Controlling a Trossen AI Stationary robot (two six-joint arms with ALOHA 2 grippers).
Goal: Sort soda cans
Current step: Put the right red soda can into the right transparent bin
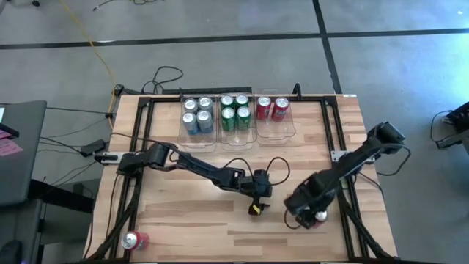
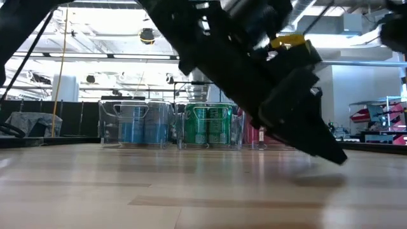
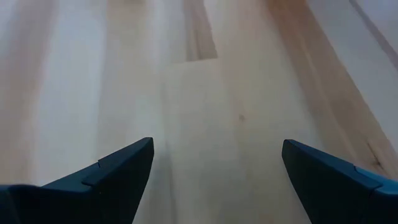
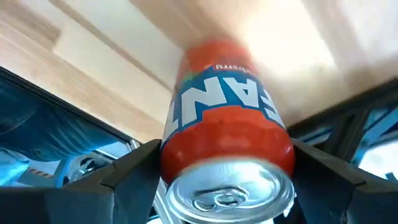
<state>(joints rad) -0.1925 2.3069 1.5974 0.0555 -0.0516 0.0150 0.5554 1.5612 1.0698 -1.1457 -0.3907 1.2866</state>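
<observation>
Red soda can [image 4: 227, 149] sits gripped in our right hand [image 4: 227, 180]; our left hand [image 3: 214, 174] hangs released. A shallow grip near its rim could let it slip onto the bench [image 1: 183, 213].

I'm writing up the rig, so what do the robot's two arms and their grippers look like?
Both arms are dark, jointed links. The left gripper carries a yellow part and a looping black cable; its fingers are dark, tapering wedges. The right gripper has matching dark wedge fingers.
</observation>
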